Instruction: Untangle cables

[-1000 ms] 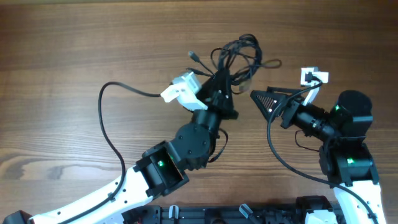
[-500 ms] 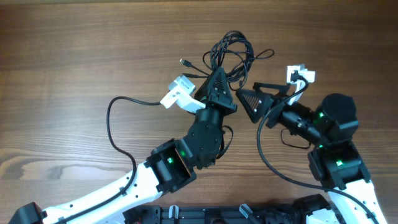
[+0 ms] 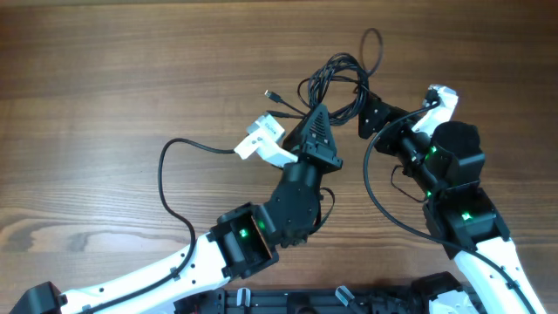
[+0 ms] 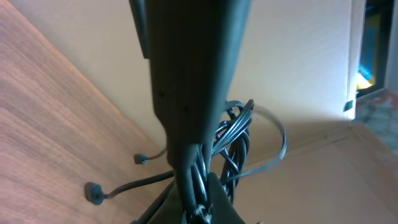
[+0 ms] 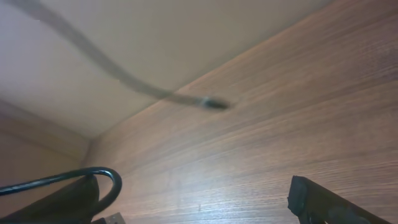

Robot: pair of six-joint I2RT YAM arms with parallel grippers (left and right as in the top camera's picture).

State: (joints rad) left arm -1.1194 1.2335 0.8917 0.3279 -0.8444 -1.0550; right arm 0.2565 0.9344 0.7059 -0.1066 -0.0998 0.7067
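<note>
- While the left jaws point(image 3: 316, 113) are pinched shut on strands of the cables point(image 3: 336, 77), the tangle sits just beyond their tip, upper centre of the overhead frame.
- The right jaws point(image 3: 373, 115) gape wide, holding nothing, just right of the tangle, nearer its loose loop point(image 3: 373, 44).
- Its plug ends point(image 3: 272, 94) trail left over the desk point(image 3: 131, 70).

The left arm point(image 3: 288, 205) was black, with a white shell further from its white block point(image 3: 261, 138). A thick black cord point(image 3: 164, 187) looped out from that block. Small green lights point(image 3: 259, 227) glowed on round black joints. The right arm point(image 3: 453, 166) looked alike, with a second cord point(image 3: 373, 192).
</note>
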